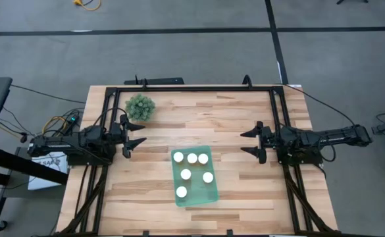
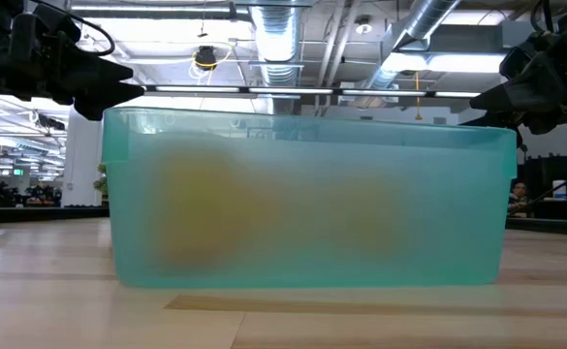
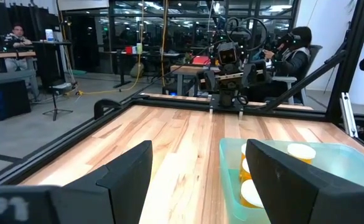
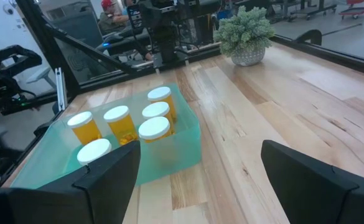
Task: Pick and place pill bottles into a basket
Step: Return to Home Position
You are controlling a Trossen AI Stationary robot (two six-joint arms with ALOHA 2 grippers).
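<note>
Plainly, all six bottles (image 1: 185,174) stand inside the basket (image 1: 202,195), well apart from any fingers. Left gripper (image 1: 139,133) hangs off the basket's left side, fingers spread wide, empty; right gripper (image 1: 245,142) hangs off its right side, likewise wide and empty. Beyond the basket's far-left corner sits a plant (image 1: 140,106).

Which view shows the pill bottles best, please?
The right wrist view: all six pill bottles stand in the basket, caps and orange bodies showing. High view: only white caps. Low view: dim orange shapes. Left wrist view: a few.
</note>
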